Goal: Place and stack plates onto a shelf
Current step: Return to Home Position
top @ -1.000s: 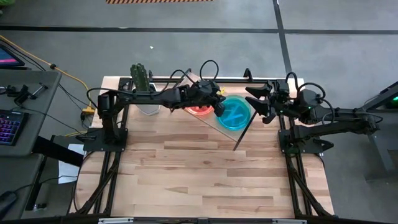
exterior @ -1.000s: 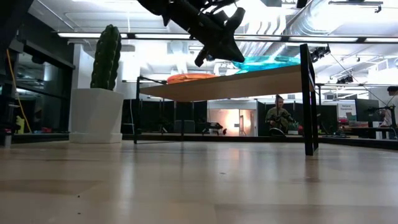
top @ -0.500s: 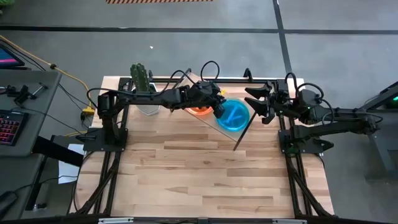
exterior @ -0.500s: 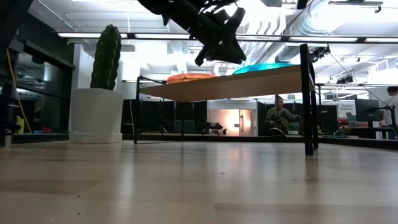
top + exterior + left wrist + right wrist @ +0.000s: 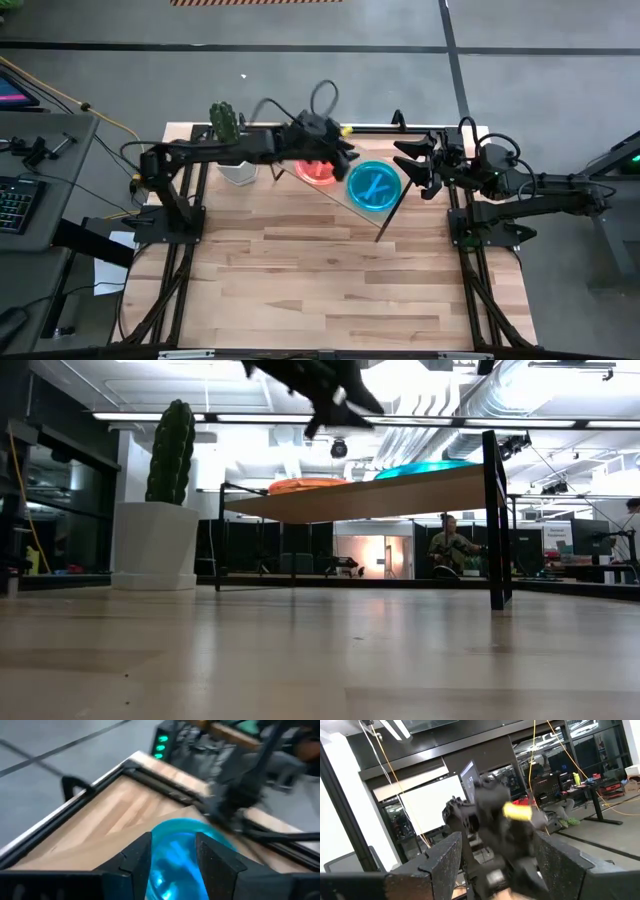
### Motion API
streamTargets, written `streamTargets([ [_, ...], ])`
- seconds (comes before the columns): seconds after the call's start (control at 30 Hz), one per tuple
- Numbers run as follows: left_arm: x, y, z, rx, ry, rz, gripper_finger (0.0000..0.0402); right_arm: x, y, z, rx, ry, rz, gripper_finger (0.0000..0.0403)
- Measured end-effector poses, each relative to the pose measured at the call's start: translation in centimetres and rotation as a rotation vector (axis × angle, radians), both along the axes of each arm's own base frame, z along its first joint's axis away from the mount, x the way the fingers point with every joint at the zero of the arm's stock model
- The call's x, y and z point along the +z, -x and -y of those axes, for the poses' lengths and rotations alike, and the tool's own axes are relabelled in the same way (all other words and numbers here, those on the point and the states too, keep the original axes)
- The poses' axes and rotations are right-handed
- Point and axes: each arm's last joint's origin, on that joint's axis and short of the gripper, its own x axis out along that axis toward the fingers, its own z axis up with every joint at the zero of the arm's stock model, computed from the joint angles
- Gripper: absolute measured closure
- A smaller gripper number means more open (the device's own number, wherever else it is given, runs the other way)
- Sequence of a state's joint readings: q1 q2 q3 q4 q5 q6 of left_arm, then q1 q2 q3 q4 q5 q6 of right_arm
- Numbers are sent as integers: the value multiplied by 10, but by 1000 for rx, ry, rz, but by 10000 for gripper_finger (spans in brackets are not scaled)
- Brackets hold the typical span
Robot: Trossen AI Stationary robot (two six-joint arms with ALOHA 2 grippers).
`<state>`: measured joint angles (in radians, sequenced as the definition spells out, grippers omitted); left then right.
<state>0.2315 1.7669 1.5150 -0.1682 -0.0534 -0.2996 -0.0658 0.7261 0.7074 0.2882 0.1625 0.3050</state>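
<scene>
Light-wood shelf (image 5: 370, 497) on black wire legs at the table's back, teal-blue plates (image 5: 373, 186) stacked on it, orange-red plates (image 5: 318, 174) stacked alongside, left gripper (image 5: 343, 158) empty with fingers parted above the orange-red plates, right gripper (image 5: 408, 165) spread wide beside the shelf

From the middle of the table (image 5: 330, 280), the shelf (image 5: 370, 498) stands at twelve o'clock by the far edge, and the potted cactus (image 5: 228, 130) at eleven. Two stacks of plates lie on the shelf, with the left-hand stack (image 5: 318, 173) at ten o'clock of the right-hand stack (image 5: 374, 186). The left gripper (image 5: 173, 842) hangs above the shelf by the left-hand stack. The right gripper (image 5: 408, 160) sits at two o'clock of the right-hand stack.
</scene>
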Motion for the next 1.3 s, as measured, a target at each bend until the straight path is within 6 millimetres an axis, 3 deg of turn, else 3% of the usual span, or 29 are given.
streamTargets([
  [0.13,39,26,2,-116,-20,90,259,0,0,0,0,0,-1,169],
  [0.27,72,56,21,-185,-114,205,259,-1,0,0,0,-1,-9,169],
  [0.43,76,101,46,-228,-175,414,259,-2,0,0,1,-6,-16,169],
  [0.67,41,168,74,-257,-158,575,296,-2,-1,0,2,-9,-20,169],
  [0.87,0,216,82,-176,-164,595,385,-2,-1,0,11,-39,-14,169],
  [1.2,-70,261,84,-110,-101,706,401,-2,-1,0,6,-38,-15,169],
  [1.3,-86,269,84,-108,-76,715,401,-2,-1,0,28,-127,7,169],
])
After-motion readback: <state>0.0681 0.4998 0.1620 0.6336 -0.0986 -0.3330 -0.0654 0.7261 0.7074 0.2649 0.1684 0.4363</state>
